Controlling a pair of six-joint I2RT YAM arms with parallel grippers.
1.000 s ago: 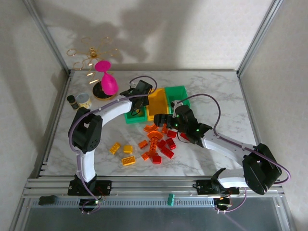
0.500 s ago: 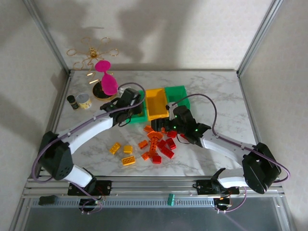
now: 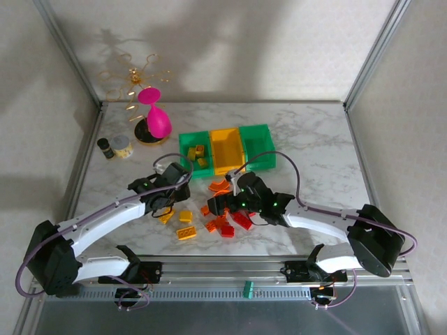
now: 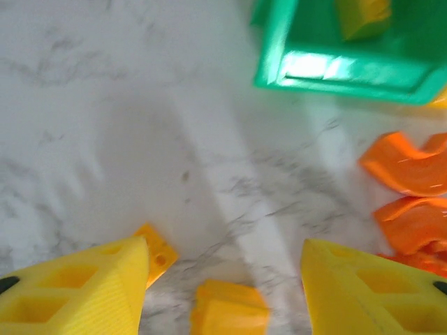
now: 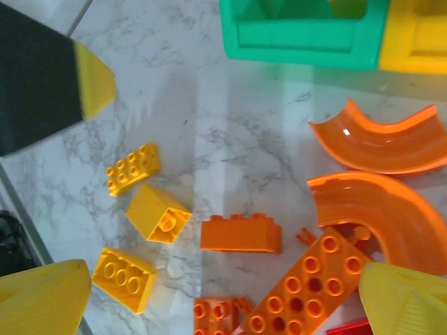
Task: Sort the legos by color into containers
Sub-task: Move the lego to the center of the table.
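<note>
Top cam: left green plastic bin (image 3: 183,150), yellow-orange plastic bin (image 3: 227,150), right green plastic bin (image 3: 257,143) in row; loose yellow/orange/red studded bricks (image 3: 227,230) on marble table (image 3: 314,139) just in front. L wrist cam: left gripper (image 4: 225,244) jaws parted, empty, above small yellow brick (image 4: 230,310). R wrist cam: right gripper (image 5: 225,272) wide open over orange studded bricks (image 5: 241,234).

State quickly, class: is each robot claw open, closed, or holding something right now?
Left claw: open, holding nothing.
Right claw: wide open, holding nothing.

no legible text, labels or numbers
</note>
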